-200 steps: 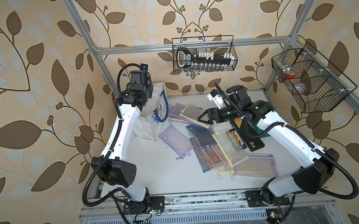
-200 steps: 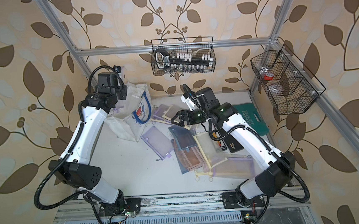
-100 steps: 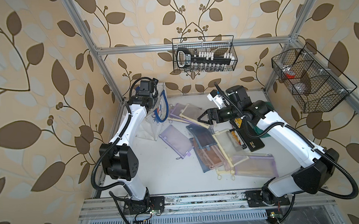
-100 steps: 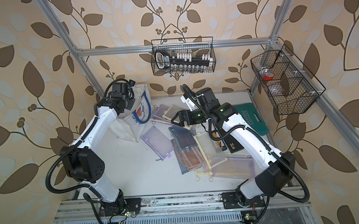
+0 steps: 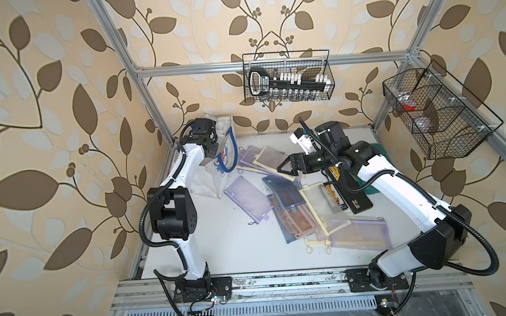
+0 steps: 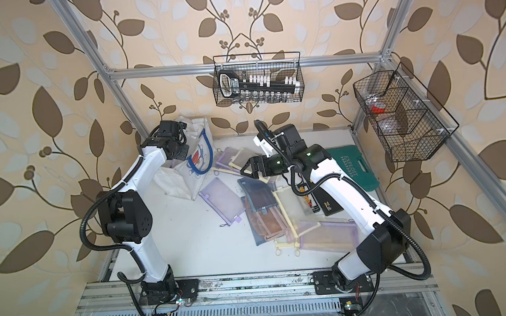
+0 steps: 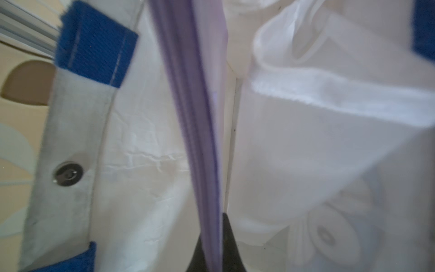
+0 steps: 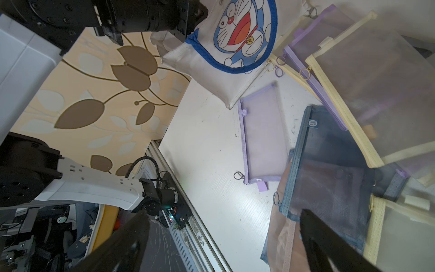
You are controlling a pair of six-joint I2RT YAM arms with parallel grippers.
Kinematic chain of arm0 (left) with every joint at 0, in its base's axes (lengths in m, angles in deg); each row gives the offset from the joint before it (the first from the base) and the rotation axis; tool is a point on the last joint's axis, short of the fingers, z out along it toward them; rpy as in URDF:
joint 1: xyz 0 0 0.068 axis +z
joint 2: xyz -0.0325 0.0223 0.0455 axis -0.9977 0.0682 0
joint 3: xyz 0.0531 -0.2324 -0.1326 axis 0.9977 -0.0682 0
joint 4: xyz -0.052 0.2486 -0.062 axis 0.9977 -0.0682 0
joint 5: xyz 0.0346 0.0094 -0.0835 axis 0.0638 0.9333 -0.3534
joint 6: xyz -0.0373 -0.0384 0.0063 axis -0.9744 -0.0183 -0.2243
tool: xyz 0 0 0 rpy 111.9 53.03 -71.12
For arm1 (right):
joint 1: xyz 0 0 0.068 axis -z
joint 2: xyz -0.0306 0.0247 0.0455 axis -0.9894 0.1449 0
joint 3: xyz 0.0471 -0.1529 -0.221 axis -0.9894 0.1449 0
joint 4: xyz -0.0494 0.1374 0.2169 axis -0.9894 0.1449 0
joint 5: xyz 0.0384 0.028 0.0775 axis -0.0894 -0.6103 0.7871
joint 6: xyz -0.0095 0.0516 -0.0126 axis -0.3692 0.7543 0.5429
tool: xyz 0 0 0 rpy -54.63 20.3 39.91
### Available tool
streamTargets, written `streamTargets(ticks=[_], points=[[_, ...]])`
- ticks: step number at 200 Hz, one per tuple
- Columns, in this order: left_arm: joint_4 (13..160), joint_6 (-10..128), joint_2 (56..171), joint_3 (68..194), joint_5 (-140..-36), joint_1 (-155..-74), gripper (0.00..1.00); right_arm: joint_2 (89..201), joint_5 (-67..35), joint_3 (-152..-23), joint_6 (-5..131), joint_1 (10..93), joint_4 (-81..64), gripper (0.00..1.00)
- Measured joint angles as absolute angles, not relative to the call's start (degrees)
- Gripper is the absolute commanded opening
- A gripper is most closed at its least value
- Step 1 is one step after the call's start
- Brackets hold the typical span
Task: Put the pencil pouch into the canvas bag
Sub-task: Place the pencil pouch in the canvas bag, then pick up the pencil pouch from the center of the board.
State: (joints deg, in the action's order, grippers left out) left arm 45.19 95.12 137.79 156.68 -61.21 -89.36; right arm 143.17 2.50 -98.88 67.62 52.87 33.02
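The canvas bag (image 5: 207,180) (image 6: 182,174), white with blue rope handles and a cartoon print (image 8: 240,30), stands at the table's back left. My left gripper (image 5: 212,149) (image 7: 213,226) reaches into its open mouth. It is shut on a purple pencil pouch (image 7: 188,94), which hangs edge-on between the bag's white walls. In both top views the arm and the bag hide that pouch. My right gripper (image 5: 286,168) (image 8: 224,213) is open with nothing in it. It hovers over a pile of mesh pouches, above a blue one (image 5: 284,193) (image 8: 329,169).
A lilac pouch (image 5: 248,197) lies alone beside the bag. Yellow, brown and purple pouches overlap at the middle and right. A black case (image 5: 350,197) and a teal tool case (image 6: 352,164) lie under my right arm. Wire baskets (image 5: 287,80) (image 5: 434,115) hang on the frame.
My left arm has folded and carried the purple pouch down into the bag's mouth. The right arm has stayed still.
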Motion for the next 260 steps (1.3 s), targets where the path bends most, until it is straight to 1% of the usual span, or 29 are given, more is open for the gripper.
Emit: streamTargets(ticks=[19, 36, 48, 80, 106, 144, 171, 192, 220, 260], points=[[43.3, 93.1, 138.3, 157.8, -62.4, -89.0, 0.44, 143.2, 2.5, -98.9, 67.6, 52.9, 33.0, 0.98], [41.7, 91.7, 138.2, 159.7, -63.2, -89.0, 0.59, 143.2, 2.5, -98.9, 67.6, 52.9, 33.0, 0.98], [40.6, 90.0, 137.6, 160.8, -63.7, -89.1, 0.65, 143.2, 2.5, -98.9, 67.6, 52.9, 33.0, 0.98], [36.5, 85.4, 132.1, 160.9, -64.2, -89.9, 0.74, 143.5, 2.4, -98.9, 67.6, 52.9, 32.1, 0.98], [34.8, 80.6, 122.9, 157.6, -63.6, -94.1, 0.77, 144.8, 2.3, -98.7, 67.7, 52.9, 30.6, 0.97], [32.9, 69.8, 106.4, 146.0, -65.7, -107.8, 0.79, 149.4, 2.2, -97.7, 67.9, 52.1, 27.8, 0.97], [31.8, 60.4, 98.8, 137.3, -67.7, -115.5, 0.80, 154.6, 2.3, -97.8, 68.1, 49.7, 25.7, 0.96], [31.4, 54.2, 96.1, 131.3, -68.8, -120.1, 0.81, 159.7, 2.5, -98.2, 68.1, 47.7, 24.8, 0.96], [31.5, 47.4, 95.3, 124.4, -71.9, -124.2, 0.82, 166.6, 3.1, -100.4, 68.6, 46.4, 23.5, 0.95], [34.8, 39.5, 93.3, 114.2, -77.0, -126.3, 0.82, 173.5, 4.0, -103.1, 69.4, 46.2, 21.1, 0.94]])
